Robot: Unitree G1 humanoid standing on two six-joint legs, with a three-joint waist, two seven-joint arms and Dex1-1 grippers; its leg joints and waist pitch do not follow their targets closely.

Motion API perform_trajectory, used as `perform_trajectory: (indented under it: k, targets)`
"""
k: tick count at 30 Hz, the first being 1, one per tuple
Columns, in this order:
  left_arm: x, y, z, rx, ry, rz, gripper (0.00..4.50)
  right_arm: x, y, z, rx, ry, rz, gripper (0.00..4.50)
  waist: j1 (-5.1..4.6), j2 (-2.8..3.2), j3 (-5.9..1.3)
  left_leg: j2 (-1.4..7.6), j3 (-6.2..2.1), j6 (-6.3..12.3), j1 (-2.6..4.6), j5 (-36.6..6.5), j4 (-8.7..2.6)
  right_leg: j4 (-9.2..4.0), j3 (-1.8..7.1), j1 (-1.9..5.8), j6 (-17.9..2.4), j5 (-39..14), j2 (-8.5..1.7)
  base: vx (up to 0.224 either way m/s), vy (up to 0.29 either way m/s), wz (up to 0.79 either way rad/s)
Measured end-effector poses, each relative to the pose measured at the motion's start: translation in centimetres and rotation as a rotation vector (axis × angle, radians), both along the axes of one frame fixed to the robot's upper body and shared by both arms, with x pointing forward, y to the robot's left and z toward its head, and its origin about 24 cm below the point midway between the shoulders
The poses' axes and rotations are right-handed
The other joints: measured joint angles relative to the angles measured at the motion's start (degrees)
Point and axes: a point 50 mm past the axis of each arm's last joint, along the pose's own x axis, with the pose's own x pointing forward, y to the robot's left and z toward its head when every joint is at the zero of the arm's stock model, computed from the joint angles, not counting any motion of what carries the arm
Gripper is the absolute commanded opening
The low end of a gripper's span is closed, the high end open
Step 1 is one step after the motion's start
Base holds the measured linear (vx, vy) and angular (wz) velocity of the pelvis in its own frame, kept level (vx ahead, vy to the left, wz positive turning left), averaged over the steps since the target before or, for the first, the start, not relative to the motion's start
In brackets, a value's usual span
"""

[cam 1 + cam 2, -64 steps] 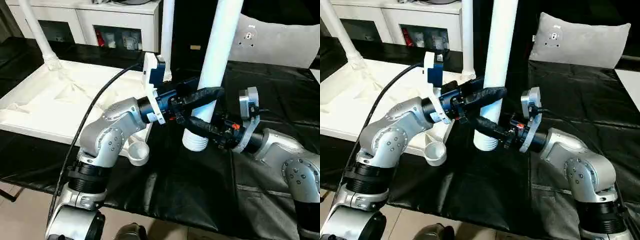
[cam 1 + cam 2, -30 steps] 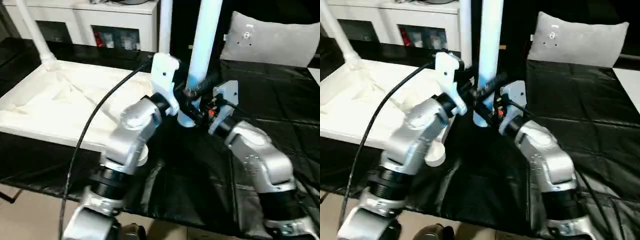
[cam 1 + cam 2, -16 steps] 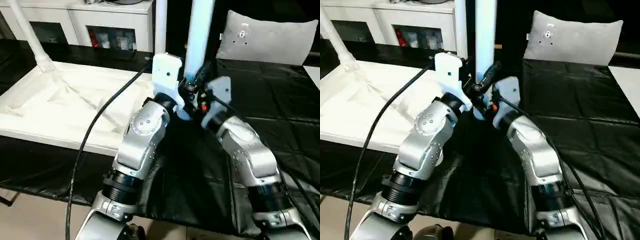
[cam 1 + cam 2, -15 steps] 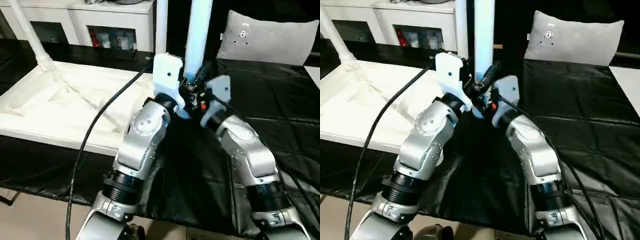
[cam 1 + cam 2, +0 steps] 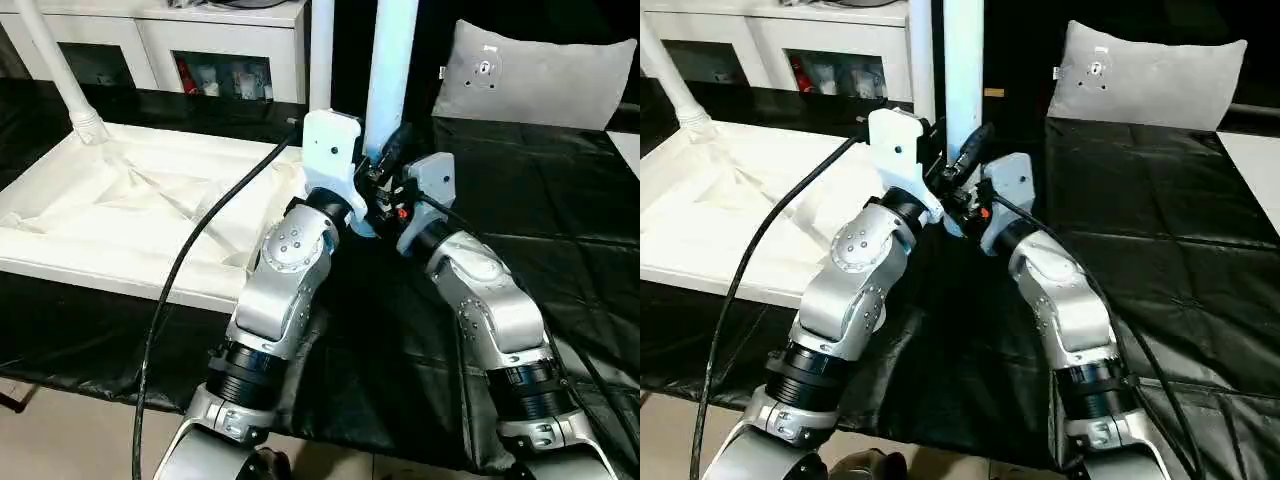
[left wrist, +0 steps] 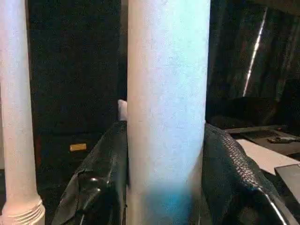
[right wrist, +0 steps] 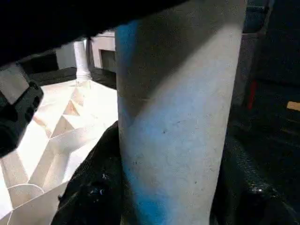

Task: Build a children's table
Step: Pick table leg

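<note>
Both the left pincer (image 6: 164,187) and right pincer (image 7: 173,197) clamp the upright white tapered plastic leg (image 5: 390,60), which could apparently tilt and miss its socket.

Both head eyes look forward and down over the forearms at the upright leg (image 5: 390,60). Each wrist camera sits right against that leg, sharing it with the head pair.
</note>
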Motion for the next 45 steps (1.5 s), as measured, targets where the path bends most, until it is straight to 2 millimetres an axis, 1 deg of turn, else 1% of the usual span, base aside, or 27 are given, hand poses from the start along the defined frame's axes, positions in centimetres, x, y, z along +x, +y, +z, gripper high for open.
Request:
perform_trajectory:
  k: [2, 3, 5, 7, 8, 9, 11, 13, 16, 18, 20, 21, 22, 24, 27, 31, 35, 45]
  targets:
    - [0.0, 0.0, 0.0, 0.001, 0.000, 0.001, 1.87, 0.0, 0.1, 0.0, 0.011, 0.006, 0.005, 2.30, -0.01, 0.00, 0.00, 0.00, 0.00, 0.00, 0.00, 0.0, -0.02, -0.03, 0.00, 0.00, 0.0, 0.0, 0.00, 0.000, 0.000, 0.00]
    - [0.0, 0.0, 0.0, 0.002, 0.000, 0.001, 1.87, 0.0, 0.1, 0.0, 0.017, 0.013, 0.009, 2.67, -0.01, 0.00, 0.00, 0.00, 0.01, 0.00, -0.01, 0.0, -0.02, -0.04, 0.00, 0.00, 0.0, 0.0, 0.00, 0.000, 0.000, 0.00]
    - [0.0, 0.0, -0.1, 0.002, 0.002, 0.000, 1.87, 0.0, 0.0, 0.0, 0.018, 0.016, 0.012, 2.69, -0.01, 0.00, 0.00, 0.00, 0.01, 0.00, -0.01, 0.0, -0.05, -0.07, 0.00, 0.00, 0.0, 0.0, 0.00, 0.000, 0.000, 0.00]
    - [0.1, 0.1, 0.0, 0.000, 0.003, 0.003, 1.87, -0.1, 0.1, 0.0, 0.033, 0.020, 0.030, 2.93, -0.03, 0.00, 0.00, 0.00, 0.02, 0.00, -0.01, 0.0, -0.07, -0.08, 0.00, 0.00, 0.0, 0.0, 0.00, 0.000, 0.000, 0.00]
    - [0.2, 0.2, 0.0, -0.004, 0.004, 0.000, 1.87, -0.1, 0.0, 0.0, 0.053, 0.028, 0.036, 3.06, -0.03, 0.00, 0.00, 0.00, 0.02, 0.00, -0.01, 0.0, -0.09, -0.08, 0.00, 0.00, 0.0, 0.0, 0.00, 0.000, 0.000, 0.00]
    - [0.3, 0.3, 0.1, -0.016, 0.011, -0.010, 1.87, -0.1, -0.2, 0.1, 0.105, 0.048, 0.045, 3.06, -0.02, 0.00, 0.00, 0.00, 0.02, 0.00, -0.01, 0.0, -0.11, -0.09, -0.01, -0.01, 0.0, 0.0, 0.00, 0.000, 0.000, 0.00]
    - [0.7, 0.8, 0.3, -0.050, 0.038, -0.036, 1.87, -0.5, -0.7, 0.6, 0.182, 0.065, 0.095, 3.25, 0.10, 0.00, 0.00, 0.00, 0.02, 0.00, -0.01, 0.0, -0.12, -0.09, -0.01, -0.01, 0.0, 0.0, 0.00, 0.000, 0.000, 0.00]
    - [1.1, 1.6, 0.7, -0.089, 0.061, -0.065, 1.87, -1.1, -1.8, 1.1, 0.230, 0.081, 0.174, 3.50, 0.17, 0.00, 0.00, 0.00, 0.03, 0.01, -0.01, 0.0, -0.11, -0.12, -0.01, 0.00, 0.0, 0.0, 0.00, 0.000, 0.000, 0.00]
    - [1.4, 2.5, 0.8, -0.118, 0.097, -0.123, 1.87, -2.3, -3.8, 1.1, 0.317, 0.159, 0.269, 3.70, 0.42, 0.00, 0.00, 0.00, 0.04, 0.02, -0.01, 0.0, -0.11, -0.18, -0.02, 0.05, 0.0, 0.0, 0.00, 0.000, 0.000, 0.00]
    - [1.6, 3.1, 0.6, -0.131, 0.119, -0.150, 1.87, -2.6, -4.9, 1.0, 0.338, 0.183, 0.280, 3.94, 0.42, 0.00, 0.00, 0.00, 0.05, 0.03, -0.01, 0.0, -0.11, -0.18, -0.02, 0.03, 0.0, 0.0, 0.00, 0.000, 0.000, 0.00]
    - [1.5, 3.1, 0.5, -0.134, 0.139, -0.189, 1.87, -2.7, -5.6, 1.3, 0.353, 0.178, 0.276, 4.07, 0.36, 0.00, 0.00, 0.00, 0.05, 0.03, 0.00, 0.0, -0.11, -0.15, -0.02, 0.02, 0.0, 0.0, 0.00, 0.000, 0.000, 0.00]
    - [1.4, 3.1, 0.4, -0.139, 0.164, -0.241, 1.87, -2.7, -6.3, 1.5, 0.391, 0.177, 0.257, 4.15, 0.43, 0.00, 0.00, 0.00, 0.05, 0.02, 0.00, 0.0, -0.11, -0.13, -0.03, 0.01, 0.0, 0.0, 0.00, 0.000, 0.000, 0.00]
    - [1.2, 2.9, 0.4, -0.143, 0.184, -0.292, 1.87, -2.6, -6.9, 1.7, 0.423, 0.175, 0.236, 4.37, 0.48, 0.00, 0.00, 0.00, 0.05, 0.02, -0.01, 0.0, -0.11, -0.13, -0.02, 0.00, 0.0, 0.0, 0.00, 0.000, 0.000, 0.00]
    - [0.7, 2.8, 0.5, -0.156, 0.208, -0.381, 1.87, -2.6, -8.1, 2.4, 0.484, 0.163, 0.205, 4.44, 0.68, 0.01, 0.00, 0.00, 0.06, 0.02, 0.00, 0.0, -0.11, -0.13, -0.02, 0.00, 0.0, 0.0, 0.00, 0.000, 0.000, 0.00]
    - [0.1, 2.8, 1.0, -0.183, 0.219, -0.474, 1.87, -2.8, -9.2, 2.9, 0.544, 0.171, 0.191, 4.50, 0.77, 0.02, 0.00, 0.00, 0.06, 0.02, 0.01, 0.0, -0.12, -0.13, -0.02, 0.00, 0.0, 0.0, 0.00, 0.000, 0.000, 0.00]
    - [-0.3, 2.7, 1.2, -0.237, 0.247, -0.552, 1.87, -3.0, -9.9, 3.1, 0.567, 0.183, 0.195, 4.50, 0.83, 0.02, 0.00, 0.00, 0.08, 0.02, 0.01, 0.0, -0.12, -0.13, -0.02, 0.00, 0.0, 0.0, 0.00, 0.000, 0.000, 0.00]
    - [-0.7, 3.1, 1.6, -0.245, 0.239, -0.603, 1.87, -3.2, -10.1, 3.0, 0.567, 0.206, 0.207, 4.50, 0.83, 0.03, 0.00, 0.00, 0.08, 0.02, 0.01, 0.0, -0.13, -0.15, -0.01, 0.00, 0.0, 0.0, 0.00, 0.000, 0.000, 0.00]
    - [-1.2, 3.3, 1.8, -0.250, 0.258, -0.688, 1.87, -4.0, -10.9, 4.0, 0.504, 0.192, 0.242, 4.50, 1.39, 0.04, 0.00, 0.00, 0.11, 0.01, 0.01, 0.0, -0.22, -0.27, -0.01, 0.01, 0.0, 0.0, 0.00, 0.000, 0.000, 0.00]
